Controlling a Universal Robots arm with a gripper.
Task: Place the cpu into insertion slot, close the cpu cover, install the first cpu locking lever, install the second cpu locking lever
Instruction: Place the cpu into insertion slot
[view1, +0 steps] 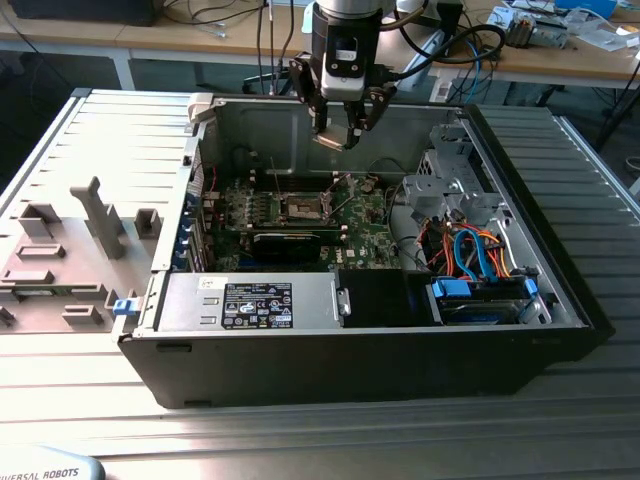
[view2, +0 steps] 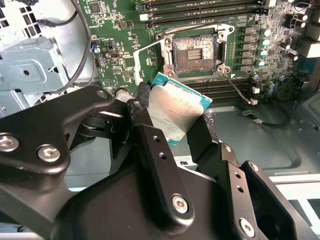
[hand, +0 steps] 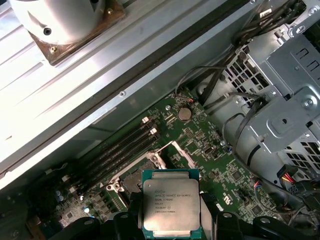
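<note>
We're looking at a grey slatted surface (view1: 300, 440) carrying an open computer case (view1: 350, 365), which is lying on its side with the inside facing up. A green motherboard (view1: 365, 215) is lying flat on the case floor. The robot arm (view1: 345, 40) is hanging over the case near its far wall in the exterior view, with the jaws pointing down. We're marking the jaws as clamped on the cpu, pinching it by two opposite edges. The insertion slot (view2: 195, 50) is sitting mid-board beside the long memory slots (view2: 200, 7), and its dark centre is lying uncovered. The cpu (view2: 177, 112) is hanging in the air above the board, well apart from the slot and not touching it. In the first wrist view the chip (hand: 171, 207) is showing us its silver top. In the exterior view we're seeing it as a tan sliver between the jaws.
</note>
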